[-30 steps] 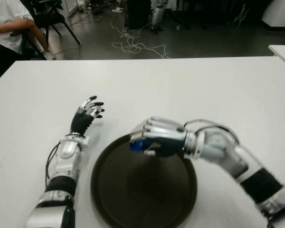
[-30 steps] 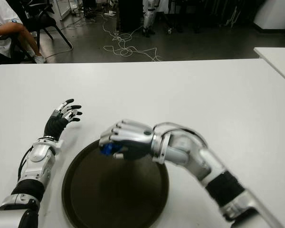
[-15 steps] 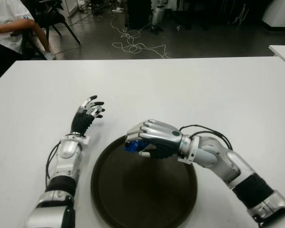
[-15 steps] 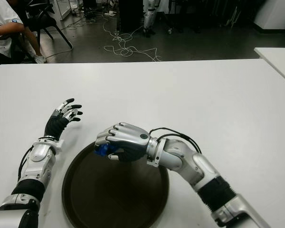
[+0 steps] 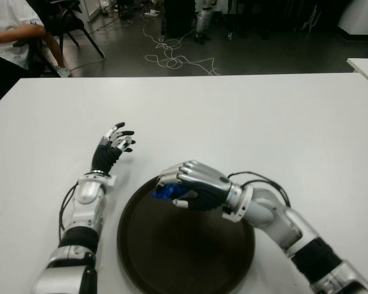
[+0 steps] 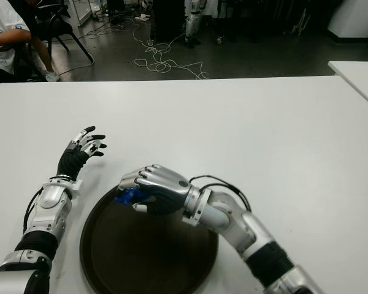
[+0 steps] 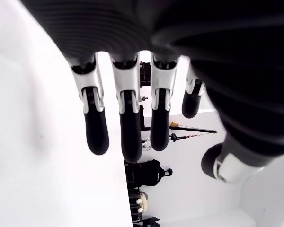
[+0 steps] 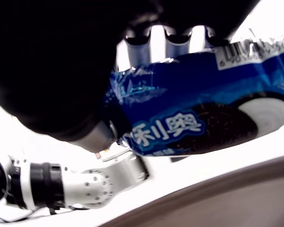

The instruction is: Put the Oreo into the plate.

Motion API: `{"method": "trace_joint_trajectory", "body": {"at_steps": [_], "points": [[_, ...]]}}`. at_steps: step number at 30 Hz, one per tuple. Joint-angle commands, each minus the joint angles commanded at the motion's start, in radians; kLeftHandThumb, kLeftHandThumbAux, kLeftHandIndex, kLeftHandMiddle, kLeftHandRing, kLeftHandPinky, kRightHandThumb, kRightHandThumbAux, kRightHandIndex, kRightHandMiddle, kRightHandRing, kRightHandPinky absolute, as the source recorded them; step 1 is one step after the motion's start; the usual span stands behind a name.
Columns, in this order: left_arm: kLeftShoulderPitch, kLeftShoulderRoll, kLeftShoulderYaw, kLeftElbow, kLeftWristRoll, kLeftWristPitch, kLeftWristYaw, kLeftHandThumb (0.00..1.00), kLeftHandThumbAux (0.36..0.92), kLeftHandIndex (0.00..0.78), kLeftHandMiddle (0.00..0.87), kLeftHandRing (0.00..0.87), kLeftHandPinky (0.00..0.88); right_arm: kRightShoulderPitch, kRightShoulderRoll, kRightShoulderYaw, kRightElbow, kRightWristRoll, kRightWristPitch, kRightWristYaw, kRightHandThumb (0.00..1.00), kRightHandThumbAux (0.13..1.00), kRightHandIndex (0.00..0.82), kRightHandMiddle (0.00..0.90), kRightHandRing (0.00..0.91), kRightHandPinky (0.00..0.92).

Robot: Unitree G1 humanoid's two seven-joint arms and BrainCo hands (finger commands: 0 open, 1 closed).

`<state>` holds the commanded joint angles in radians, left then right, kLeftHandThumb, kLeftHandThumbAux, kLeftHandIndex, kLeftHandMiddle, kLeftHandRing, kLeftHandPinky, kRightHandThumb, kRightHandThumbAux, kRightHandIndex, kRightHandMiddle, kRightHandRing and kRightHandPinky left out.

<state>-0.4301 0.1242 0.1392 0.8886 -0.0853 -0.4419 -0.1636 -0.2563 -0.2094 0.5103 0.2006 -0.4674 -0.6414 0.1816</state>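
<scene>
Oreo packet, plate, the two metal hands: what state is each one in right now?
Oreo packet: wrapped in blue, gripped by the right hand, held over the plate's far-left rim.
Plate: dark, round, nothing lying in it.
Right hand: fingers curled around the packet.
Left hand: left of the plate, fingers spread, holding nothing.
Table: white, bare around the plate.

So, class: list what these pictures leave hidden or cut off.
- Oreo packet: eye views show only a blue corner; the right hand covers the rest.
- Plate: near rim cut off by both eye views' bottom edge.
- Left hand: palm hidden in its wrist view.
</scene>
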Motion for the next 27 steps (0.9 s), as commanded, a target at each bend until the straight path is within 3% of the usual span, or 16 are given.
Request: {"method": "trace_joint_trajectory", "body": {"at_steps": [7, 18, 22, 27], "points": [[-0.002, -0.002, -0.001, 0.004, 0.004, -0.002, 0.010, 0.252, 0.614, 0.154, 0.295, 0.328, 0.385, -0.008, 0.041, 0.002, 0.048, 0.075, -0.003, 0.044, 0.687, 0.733, 0.431, 0.727, 0.729, 0.726], [-0.005, -0.002, -0.005, 0.005, 0.006, 0.000, 0.013, 0.245, 0.622, 0.171, 0.315, 0.334, 0.381, -0.010, 0.061, 0.000, 0.068, 0.215, 0.022, 0.177, 0.685, 0.735, 0.432, 0.744, 0.745, 0.738], [-0.006, -0.001, -0.006, 0.007, 0.008, 0.003, 0.015, 0.242, 0.620, 0.168, 0.311, 0.331, 0.378, -0.009, 0.070, -0.008, 0.085, 0.233, -0.010, 0.184, 0.684, 0.735, 0.430, 0.730, 0.732, 0.725], [-0.007, 0.001, -0.006, 0.010, 0.006, 0.003, 0.009, 0.250, 0.618, 0.165, 0.307, 0.331, 0.377, -0.004, 0.106, -0.028, 0.132, 0.259, -0.110, 0.146, 0.679, 0.738, 0.425, 0.632, 0.643, 0.634]]}}
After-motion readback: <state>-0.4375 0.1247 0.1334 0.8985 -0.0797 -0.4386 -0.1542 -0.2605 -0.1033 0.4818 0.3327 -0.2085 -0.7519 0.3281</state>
